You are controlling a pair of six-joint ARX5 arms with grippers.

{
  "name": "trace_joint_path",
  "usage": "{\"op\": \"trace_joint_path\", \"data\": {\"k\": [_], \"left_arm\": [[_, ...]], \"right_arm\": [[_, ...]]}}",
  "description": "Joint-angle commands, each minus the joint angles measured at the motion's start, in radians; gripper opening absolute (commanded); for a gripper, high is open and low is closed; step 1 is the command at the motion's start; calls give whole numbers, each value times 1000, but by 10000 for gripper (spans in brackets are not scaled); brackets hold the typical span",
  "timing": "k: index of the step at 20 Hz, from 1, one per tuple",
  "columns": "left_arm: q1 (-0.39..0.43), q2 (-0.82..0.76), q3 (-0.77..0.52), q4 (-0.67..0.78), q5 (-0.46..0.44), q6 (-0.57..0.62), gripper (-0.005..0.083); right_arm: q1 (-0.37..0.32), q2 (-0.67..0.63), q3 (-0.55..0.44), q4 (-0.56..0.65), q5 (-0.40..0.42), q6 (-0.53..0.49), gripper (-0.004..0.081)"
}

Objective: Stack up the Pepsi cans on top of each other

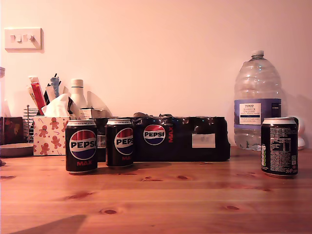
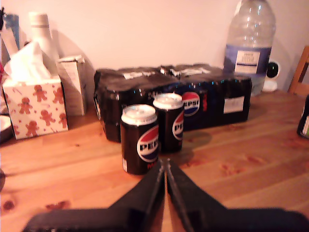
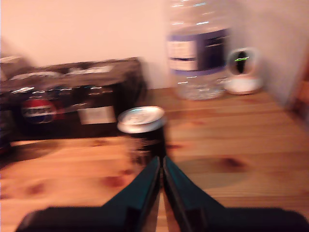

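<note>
Three black Pepsi cans stand upright on the wooden table. One Pepsi can (image 1: pixel 81 146) and a second (image 1: pixel 119 142) stand close together toward the exterior view's left, logos facing out. The third Pepsi can (image 1: pixel 279 146) stands alone at the exterior view's right, nutrition text outward. My first gripper (image 2: pixel 165 163) is shut, its tips just short of the pair of cans (image 2: pixel 139 139) (image 2: pixel 168 123). My second gripper (image 3: pixel 161 161) is shut, its tips just in front of the lone can (image 3: pixel 142 131), in a blurred picture. Neither arm shows in the exterior view.
A black shrink-wrapped Pepsi Max multipack (image 1: pixel 180 139) lies behind the pair of cans. A tall clear water bottle (image 1: pixel 257 100) stands behind the lone can. A gingerbread-print tissue box (image 1: pixel 50 134) and a white bottle (image 1: pixel 77 95) stand at the exterior view's left. A small white camera (image 3: pixel 244 70) sits by the wall.
</note>
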Motion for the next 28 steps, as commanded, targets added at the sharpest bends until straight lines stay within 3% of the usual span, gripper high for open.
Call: {"op": "trace_joint_path", "data": {"k": [1, 7, 11, 17, 20, 24, 28], "left_arm": [[1, -10, -16, 24, 1, -11, -21], [1, -3, 25, 38, 0, -56, -21], [1, 97, 75, 35, -3, -74, -21], [-10, 366, 176, 100, -7, -69, -21], [-15, 528, 221, 179, -6, -9, -21], [-15, 754, 263, 348, 10, 10, -21], [-11, 986, 301, 546, 90, 35, -21]], "right_arm": [[24, -6, 0, 11, -21, 13, -12], [151, -6, 50, -3, -19, 56, -12], [232, 15, 114, -69, -16, 56, -12], [342, 118, 152, -111, -19, 55, -12], [409, 175, 152, -111, -20, 55, -12], [463, 219, 152, -110, -20, 52, -12], [491, 229, 152, -110, -23, 53, -12]]}}
